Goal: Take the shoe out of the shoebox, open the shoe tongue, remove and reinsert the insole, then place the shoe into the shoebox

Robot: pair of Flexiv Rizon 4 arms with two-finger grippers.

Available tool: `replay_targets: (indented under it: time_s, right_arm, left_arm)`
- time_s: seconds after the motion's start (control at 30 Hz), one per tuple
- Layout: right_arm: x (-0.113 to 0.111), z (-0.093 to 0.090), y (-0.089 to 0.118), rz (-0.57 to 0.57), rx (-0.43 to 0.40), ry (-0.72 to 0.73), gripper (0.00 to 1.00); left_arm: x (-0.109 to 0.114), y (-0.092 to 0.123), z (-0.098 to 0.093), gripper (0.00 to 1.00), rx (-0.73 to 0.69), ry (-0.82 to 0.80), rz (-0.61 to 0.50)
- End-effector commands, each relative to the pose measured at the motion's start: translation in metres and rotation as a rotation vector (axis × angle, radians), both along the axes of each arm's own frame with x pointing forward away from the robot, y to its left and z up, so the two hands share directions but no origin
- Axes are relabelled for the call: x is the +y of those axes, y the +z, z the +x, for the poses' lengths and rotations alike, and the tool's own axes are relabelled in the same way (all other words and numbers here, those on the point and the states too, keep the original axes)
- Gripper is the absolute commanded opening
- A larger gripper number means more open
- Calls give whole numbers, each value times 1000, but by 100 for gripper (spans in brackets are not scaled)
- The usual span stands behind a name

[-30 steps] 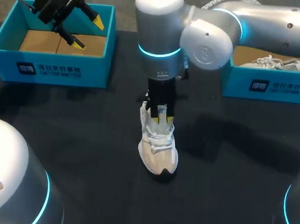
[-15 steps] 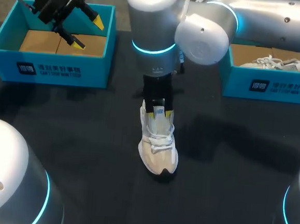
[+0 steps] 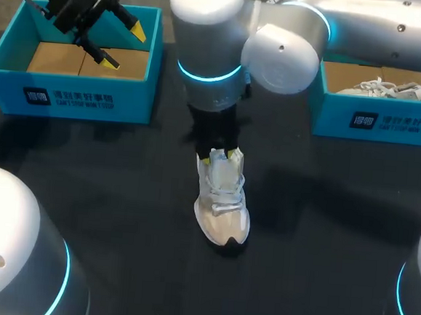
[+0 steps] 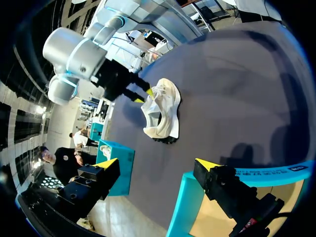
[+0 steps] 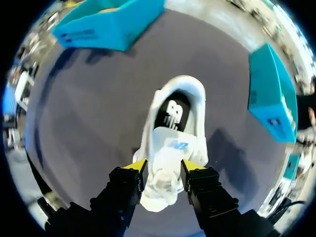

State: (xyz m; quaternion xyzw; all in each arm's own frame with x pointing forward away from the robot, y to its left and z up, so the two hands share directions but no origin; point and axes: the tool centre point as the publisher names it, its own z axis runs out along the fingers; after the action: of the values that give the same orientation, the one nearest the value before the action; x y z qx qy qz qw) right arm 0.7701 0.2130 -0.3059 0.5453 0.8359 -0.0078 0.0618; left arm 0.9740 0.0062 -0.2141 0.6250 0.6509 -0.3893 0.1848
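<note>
The white shoe (image 3: 223, 208) stands on its sole near the middle of the dark table (image 3: 321, 232), toe towards us and heel away. Our right gripper (image 3: 219, 157) is directly over its opening. The shoe's tongue (image 3: 222, 162) stands up between the two yellow tips, and in the right wrist view each tip presses on one edge of it, so we read the fingers as pinching the tongue from both sides. Past the tongue, the same view looks down into the shoe, where the dark insole (image 5: 172, 114) lies flat inside. Our right arm comes in from the right and crosses over the far edge of the right-hand shoebox (image 3: 388, 119). This is a teal box at the far right of the table, and a second white shoe (image 3: 384, 89) lies on its side in it. At the far left stands the other teal shoebox (image 3: 69, 94), with brown cardboard (image 3: 58, 59) across its bottom. Our left gripper (image 3: 124, 46) hangs above this box, fingers spread wide with nothing between them. Both boxes are well apart from the standing shoe. Dark tabletop surrounds the shoe on every side, widest towards the near edge.
</note>
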Motion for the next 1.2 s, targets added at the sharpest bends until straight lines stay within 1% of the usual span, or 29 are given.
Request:
replay_targets:
  time_s: [0.03,0.07,0.1,0.13,0.2,0.23,0.37,0.4,0.53,0.57,0.6,0.63,0.67,1.2]
  right_arm:
    - [4,-16,12,-55,-83,498,44]
    - [6,-17,13,-64,-85,562,45]
    - [7,-18,15,-69,-82,639,44]
    - [8,-18,16,-93,-87,693,44]
    - [10,-17,19,-95,-89,793,42]
    - [10,-16,20,-105,-92,828,37]
    - [10,-13,25,-142,-92,989,43]
    - [10,-14,26,-139,-78,1031,43]
    - [6,-16,28,-177,-73,1097,48]
    - [5,-16,28,-184,-74,1103,51]
    - [5,-16,28,-184,-74,1103,76]
    - [5,-16,28,-184,-74,1103,90]
    - [5,-16,28,-184,-74,1103,100]
    - [5,-16,28,-184,-74,1103,100]
  left_arm:
    - [0,0,1,100,1,-2,2]
    - [0,0,1,100,1,-2,2]
    - [0,0,1,100,1,-2,2]
    - [0,0,1,100,1,-2,2]
    - [0,0,1,100,1,-2,2]
    - [0,0,1,100,1,-2,2]
    - [0,0,1,100,1,-2,2]
    - [0,0,1,100,1,-2,2]
    - [0,0,1,100,1,-2,2]
    - [0,0,1,100,1,-2,2]
    - [0,0,1,100,1,-2,2]
    - [0,0,1,100,1,-2,2]
    - [0,0,1,100,1,-2,2]
    - [0,0,1,100,1,-2,2]
